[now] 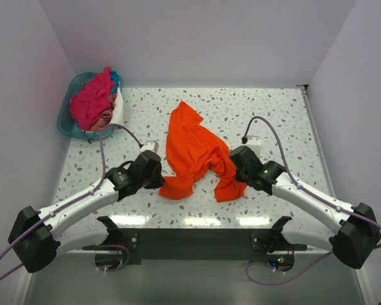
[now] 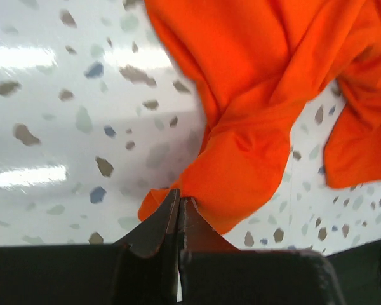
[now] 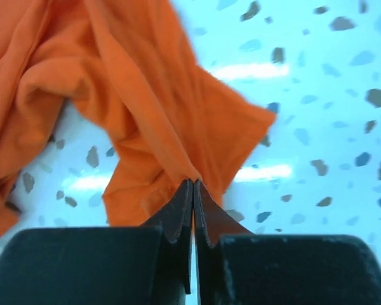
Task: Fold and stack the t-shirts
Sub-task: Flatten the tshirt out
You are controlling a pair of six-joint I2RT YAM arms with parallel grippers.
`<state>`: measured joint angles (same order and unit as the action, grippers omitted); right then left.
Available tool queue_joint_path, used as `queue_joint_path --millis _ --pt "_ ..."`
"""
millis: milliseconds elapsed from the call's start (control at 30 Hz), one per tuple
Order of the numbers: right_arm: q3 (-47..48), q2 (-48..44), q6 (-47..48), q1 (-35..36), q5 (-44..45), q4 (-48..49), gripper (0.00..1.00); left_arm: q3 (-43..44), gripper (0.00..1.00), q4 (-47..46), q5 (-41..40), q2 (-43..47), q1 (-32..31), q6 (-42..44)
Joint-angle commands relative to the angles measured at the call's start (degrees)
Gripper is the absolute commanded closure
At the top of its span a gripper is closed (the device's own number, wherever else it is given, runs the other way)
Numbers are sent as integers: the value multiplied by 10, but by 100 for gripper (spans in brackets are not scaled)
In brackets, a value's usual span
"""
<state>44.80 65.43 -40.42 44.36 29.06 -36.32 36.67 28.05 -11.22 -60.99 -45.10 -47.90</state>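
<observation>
Both jaws clamp orange shirt [image 1: 190, 149]; teal basket [image 1: 65, 121] holds magenta shirt [image 1: 92, 101].

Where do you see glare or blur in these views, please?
Top external: sharp, glare strips at the near edge of the table. Left wrist: glare bands left of the orange shirt, speckles soft. Right wrist: bluish cast, glare bands beside the shirt, speckles blurred.

My matte black left gripper [image 2: 179, 199] and matte black right gripper [image 3: 193, 185] are showing dark against a plain bright orange cloth t-shirt [image 1: 192, 149]. The glossy white tabletop [image 1: 279, 121] is carrying grey, brown and blue speckles. In the upper left of the frame, a teal plastic basket [image 1: 66, 124] is holding magenta-pink cloth [image 1: 92, 101], a blue scrap [image 1: 116, 80] and white cloth [image 1: 119, 109].
</observation>
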Motion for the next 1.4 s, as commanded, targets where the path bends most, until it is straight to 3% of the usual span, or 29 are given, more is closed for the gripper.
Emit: queue_joint_path --millis 0,233,333,400,500,533,633,667,733,767,800,833,900,1033,1100,1167,1200,1300,1333,1367 --pt "27 -43 40 -58 14 -30 100 75 100 34 -19 25 59 67" --pt "143 -43 110 -143 19 -16 100 217 100 39 5 2 178 133" --pt "236 25 140 -189 8 33 100 309 100 -3 37 -50 245 135" --pt "308 119 152 -231 -4 42 100 382 100 -62 67 -112 298 130" --pt "499 237 185 -273 -26 103 100 543 100 -165 103 -224 357 136" --pt "540 267 187 -285 -49 113 100 544 100 -165 110 -254 357 135" --pt "710 355 221 -306 -64 130 100 739 100 -188 183 -389 384 137" --pt "762 376 230 -310 -63 122 100 889 100 -153 206 -462 388 148" --pt "900 421 257 -315 -64 103 100 1095 100 -122 219 -527 396 155" --pt "931 428 267 -318 -62 105 100 1112 100 -137 234 -539 404 142" --pt "961 427 278 -318 -61 121 100 1092 100 -173 247 -522 414 130" --pt "963 416 284 -322 -66 132 100 1014 100 -246 257 -498 438 118" --pt "942 400 295 -322 -63 155 100 960 100 -293 269 -441 451 110" --pt "815 319 290 -326 -56 180 100 944 100 -251 299 -425 476 134" --pt "707 286 271 -326 -56 194 100 905 100 -245 312 -397 476 142" --pt "631 230 254 -327 -53 195 100 781 100 -271 320 -333 476 139" --pt "543 211 241 -326 -52 207 100 675 100 -291 321 -307 475 135" --pt "376 130 194 -327 -54 200 100 513 100 -324 321 -193 475 111" --pt "335 112 181 -327 -64 195 100 398 100 -335 314 -162 475 99" --pt "252 94 165 -327 -76 191 100 339 100 -342 310 -98 474 78"
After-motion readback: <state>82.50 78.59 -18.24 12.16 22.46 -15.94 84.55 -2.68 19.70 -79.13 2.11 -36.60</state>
